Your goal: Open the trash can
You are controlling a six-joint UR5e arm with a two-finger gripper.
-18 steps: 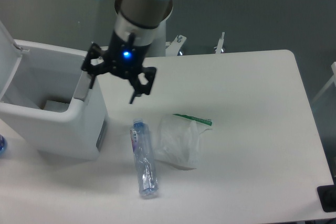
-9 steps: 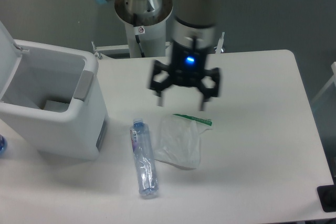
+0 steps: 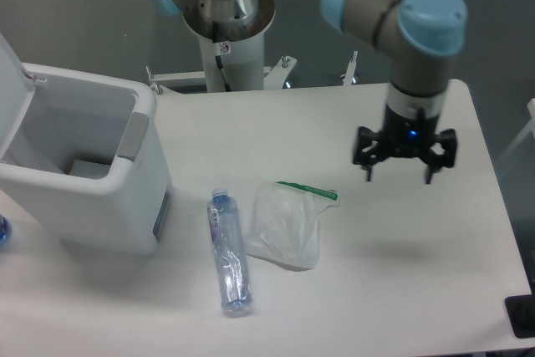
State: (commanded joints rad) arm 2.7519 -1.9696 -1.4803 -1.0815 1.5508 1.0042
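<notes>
A: Where is the bin?

B: At the left edge of the table, toward the far corner; it is white and boxy, its lid is swung up and back on the far left, and the inside lies open to view; a grey tab sits on the rim facing the middle of the table; something pale lies at the bottom, too dim to name.

A: And the gripper?

B: It hangs above the right half of the table, well apart from the bin; the fingers point down and stand wide, with nothing between them; a blue light glows on its body; its shadow falls on the table nearer the front edge.

A: What else is on the table?

B: A bottle lies on its side near the front edge, just right of the bin, blue cap toward the back; a bag lies beside it on its right, close to it, though I cannot tell if they touch; a green strip runs along the bag's far end; the gripper is right of the bag and higher.

A: Anything behind the table?

B: The arm's base, beyond the far edge.
</notes>
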